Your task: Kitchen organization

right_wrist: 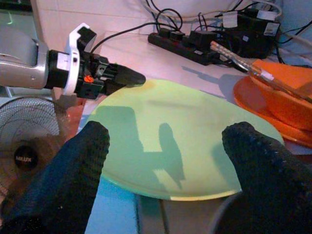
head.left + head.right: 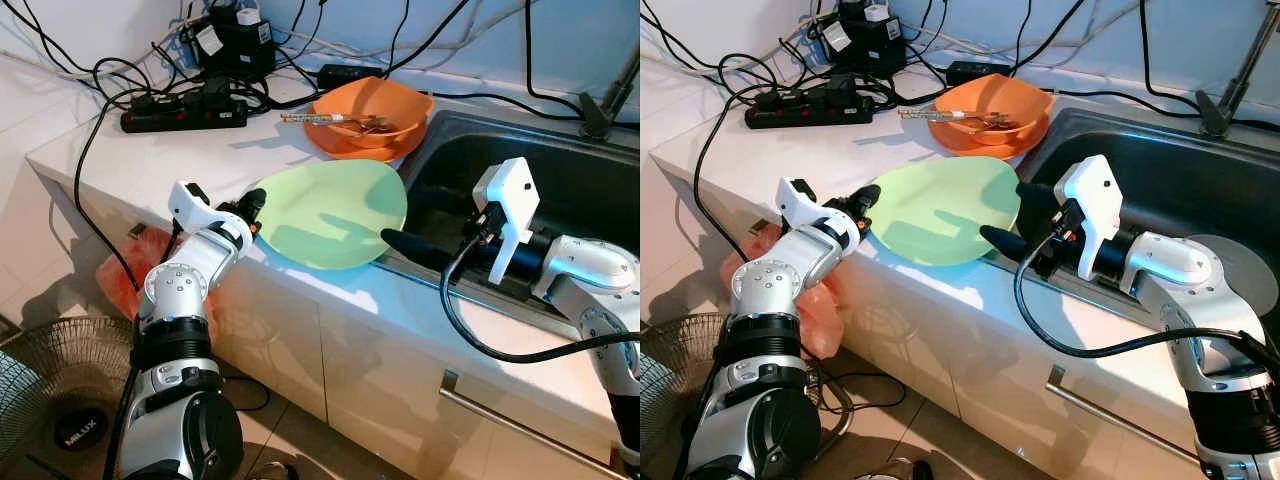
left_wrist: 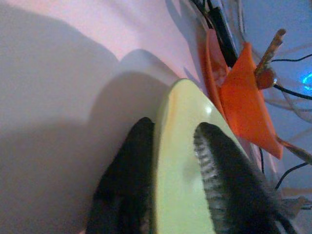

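A pale green plate is held just above the white counter, its right edge reaching the sink's rim. My left gripper is shut on the plate's left rim; in the left wrist view one black finger sits under the rim and the other above it. My right gripper is open at the plate's right edge, over the sink's rim, fingers spread wide and apart from the plate. An orange bowl with chopsticks in it stands on an orange plate behind.
The dark sink lies to the right, with the faucet base behind it. A black power strip and tangled cables fill the counter's back. On the floor to the left are a fan and a red bag.
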`<state>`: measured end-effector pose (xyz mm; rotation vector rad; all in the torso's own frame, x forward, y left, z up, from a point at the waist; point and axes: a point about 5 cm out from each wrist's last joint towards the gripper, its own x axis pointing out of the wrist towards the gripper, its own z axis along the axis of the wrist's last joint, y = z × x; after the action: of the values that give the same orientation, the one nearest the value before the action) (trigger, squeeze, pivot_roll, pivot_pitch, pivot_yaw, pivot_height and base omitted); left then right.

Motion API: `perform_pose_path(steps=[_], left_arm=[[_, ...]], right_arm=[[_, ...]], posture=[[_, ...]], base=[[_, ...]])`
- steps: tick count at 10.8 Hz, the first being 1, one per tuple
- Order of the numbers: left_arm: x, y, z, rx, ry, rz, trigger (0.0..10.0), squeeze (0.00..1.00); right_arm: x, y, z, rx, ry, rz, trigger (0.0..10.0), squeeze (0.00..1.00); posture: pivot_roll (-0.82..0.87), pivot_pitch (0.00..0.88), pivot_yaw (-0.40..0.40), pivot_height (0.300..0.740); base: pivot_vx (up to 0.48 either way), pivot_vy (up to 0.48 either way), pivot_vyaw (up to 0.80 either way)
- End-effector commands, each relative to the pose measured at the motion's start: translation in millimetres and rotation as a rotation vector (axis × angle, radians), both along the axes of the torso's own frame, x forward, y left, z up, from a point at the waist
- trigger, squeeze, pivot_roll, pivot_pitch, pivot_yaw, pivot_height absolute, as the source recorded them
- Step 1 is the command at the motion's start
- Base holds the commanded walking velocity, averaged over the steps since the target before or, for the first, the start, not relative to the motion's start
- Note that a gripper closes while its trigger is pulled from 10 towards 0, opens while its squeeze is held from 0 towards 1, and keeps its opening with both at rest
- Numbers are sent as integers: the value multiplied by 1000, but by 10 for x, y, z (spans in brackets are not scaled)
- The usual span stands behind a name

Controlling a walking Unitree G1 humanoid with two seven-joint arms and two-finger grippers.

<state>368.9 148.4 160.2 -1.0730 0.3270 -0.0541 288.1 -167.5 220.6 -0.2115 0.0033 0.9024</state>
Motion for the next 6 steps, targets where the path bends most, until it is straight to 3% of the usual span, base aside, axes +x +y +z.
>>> perform_pose_path(steps=[1,6], left_arm=[[-11,-17,-71,0,45,-9,0,0],[1,20,-64,-29,28,33,0,0]], right_arm=[[-48,50,-18,-11,11,46,10000,0],[-58,52,-46,-15,20,48,10000,0]], posture=[[28,45,104,740],[26,46,103,740]], base=[[0,0,0],[0,0,0]])
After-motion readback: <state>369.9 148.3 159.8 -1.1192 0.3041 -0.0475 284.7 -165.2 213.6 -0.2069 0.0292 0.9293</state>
